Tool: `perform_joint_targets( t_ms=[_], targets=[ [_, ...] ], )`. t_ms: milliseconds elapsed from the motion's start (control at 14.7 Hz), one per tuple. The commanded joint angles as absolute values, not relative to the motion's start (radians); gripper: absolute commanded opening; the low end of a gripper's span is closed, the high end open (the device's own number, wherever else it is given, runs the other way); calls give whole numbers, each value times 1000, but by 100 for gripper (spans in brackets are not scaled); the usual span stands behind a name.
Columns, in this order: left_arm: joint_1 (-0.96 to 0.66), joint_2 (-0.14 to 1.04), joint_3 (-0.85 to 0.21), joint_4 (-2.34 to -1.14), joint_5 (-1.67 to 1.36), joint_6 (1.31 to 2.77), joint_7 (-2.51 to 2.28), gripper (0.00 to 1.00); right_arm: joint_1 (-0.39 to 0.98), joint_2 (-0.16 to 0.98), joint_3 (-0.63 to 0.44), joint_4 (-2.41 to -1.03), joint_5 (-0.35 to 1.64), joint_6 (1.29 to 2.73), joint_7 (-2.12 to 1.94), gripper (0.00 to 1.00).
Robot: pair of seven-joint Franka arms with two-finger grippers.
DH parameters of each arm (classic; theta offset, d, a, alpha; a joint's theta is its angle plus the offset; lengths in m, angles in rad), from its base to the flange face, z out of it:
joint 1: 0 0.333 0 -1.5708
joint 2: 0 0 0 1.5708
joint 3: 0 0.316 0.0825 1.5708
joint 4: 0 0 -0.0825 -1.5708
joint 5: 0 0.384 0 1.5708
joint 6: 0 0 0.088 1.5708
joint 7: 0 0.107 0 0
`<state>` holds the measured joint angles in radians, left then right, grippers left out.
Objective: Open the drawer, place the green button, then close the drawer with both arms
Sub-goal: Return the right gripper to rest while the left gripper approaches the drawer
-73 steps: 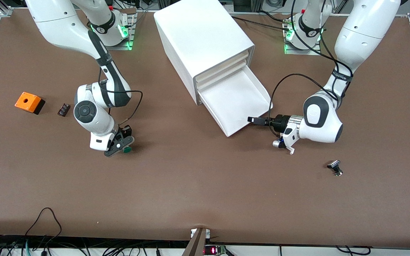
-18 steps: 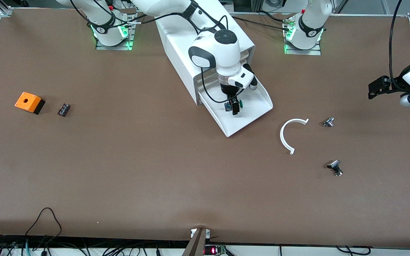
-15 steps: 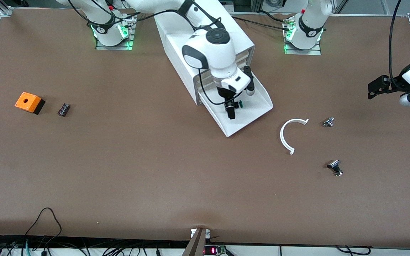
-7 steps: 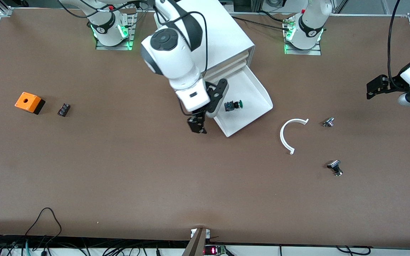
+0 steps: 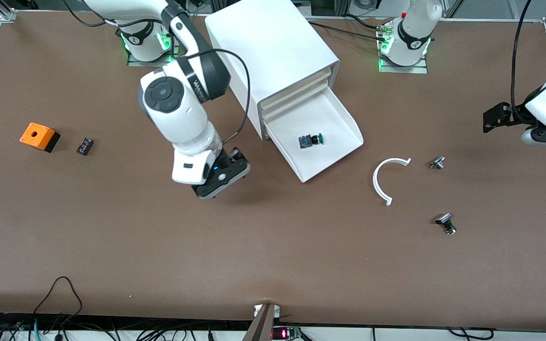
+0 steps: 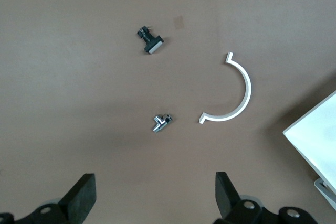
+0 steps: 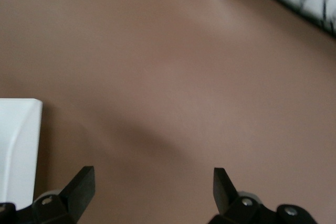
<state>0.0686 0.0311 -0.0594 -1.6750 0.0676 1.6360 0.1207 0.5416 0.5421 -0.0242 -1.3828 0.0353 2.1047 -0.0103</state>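
Observation:
The bottom drawer [image 5: 337, 118] of the white cabinet [image 5: 268, 42] is pulled out. The green-capped button [image 5: 311, 140] lies on its side in the drawer tray, free of both grippers. My right gripper [image 5: 220, 176] is open and empty, over bare table beside the drawer, toward the right arm's end. In the right wrist view my right gripper [image 7: 152, 195] has its jaws wide apart, and a drawer corner [image 7: 18, 145] shows. My left gripper [image 5: 490, 119] is open and empty, up over the left arm's end of the table. In the left wrist view [image 6: 155, 198] nothing is between the jaws.
A white curved piece [image 5: 403, 162] [image 6: 239, 90], a small metal part [image 5: 437, 162] [image 6: 161, 123] and a black part [image 5: 446, 222] [image 6: 151, 42] lie between the drawer and the left arm's end. An orange cube [image 5: 39, 136] and a small black-and-red block [image 5: 84, 146] lie at the right arm's end.
My right gripper let go of the button in the drawer, then lifted out and swung toward the right arm's end. The button stays in the tray. The left arm rose and moved away from the drawer.

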Motion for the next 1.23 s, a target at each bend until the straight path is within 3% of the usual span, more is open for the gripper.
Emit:
perform_joint_targets(
  t_ms=[0, 340, 681, 885, 1157],
  targets=[
    [60, 73, -61, -1647, 83, 1602, 115, 100, 532, 514, -95, -1440, 43, 1978, 200, 100],
    [54, 132, -60, -1657, 86, 1600, 120, 100, 491, 496, -253, -1457, 54, 1801, 253, 100],
    [45, 137, -63, -1644, 81, 1572, 117, 100, 463, 450, -350, -1445, 54, 1772, 247, 100],
    [34, 144, -61, -1651, 10, 1575, 21, 100, 375, 381, -335, -1454, 55, 1763, 244, 100],
    [18, 192, -113, -1690, -66, 1630, -274, 100, 198, 282, -152, -1479, 35, 1744, 190, 100]
  ],
)
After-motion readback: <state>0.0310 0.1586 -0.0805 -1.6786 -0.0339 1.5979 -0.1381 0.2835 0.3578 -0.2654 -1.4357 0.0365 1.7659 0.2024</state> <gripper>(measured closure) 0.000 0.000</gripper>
